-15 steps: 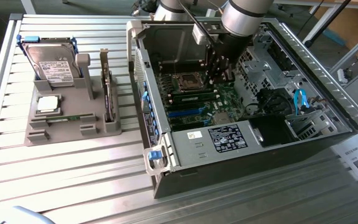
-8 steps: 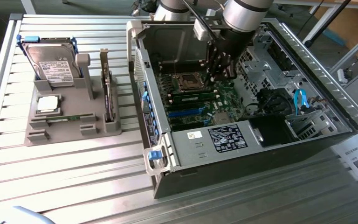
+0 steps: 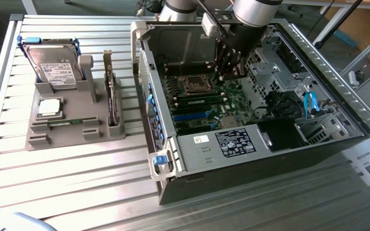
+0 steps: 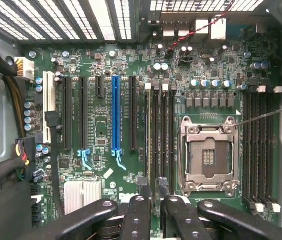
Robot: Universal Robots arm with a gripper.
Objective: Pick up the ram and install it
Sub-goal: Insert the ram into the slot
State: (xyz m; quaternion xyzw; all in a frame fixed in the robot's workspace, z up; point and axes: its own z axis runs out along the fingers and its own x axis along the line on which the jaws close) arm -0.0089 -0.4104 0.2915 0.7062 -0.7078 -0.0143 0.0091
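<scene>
A thin green strip that looks like the ram lies low in the front of the grey holder at the exterior view's left, far from the arm. My gripper hangs inside the open computer case, over the motherboard. In the wrist view the gripper stands open, with its black fingers apart and nothing seen between them. Its tips hover over the dark memory slots beside the open CPU socket.
The holder also carries a hard drive, a square silver CPU chip and an upright expansion card. Case walls, a drive cage and cables crowd the arm. A blue card slot lies near the memory slots.
</scene>
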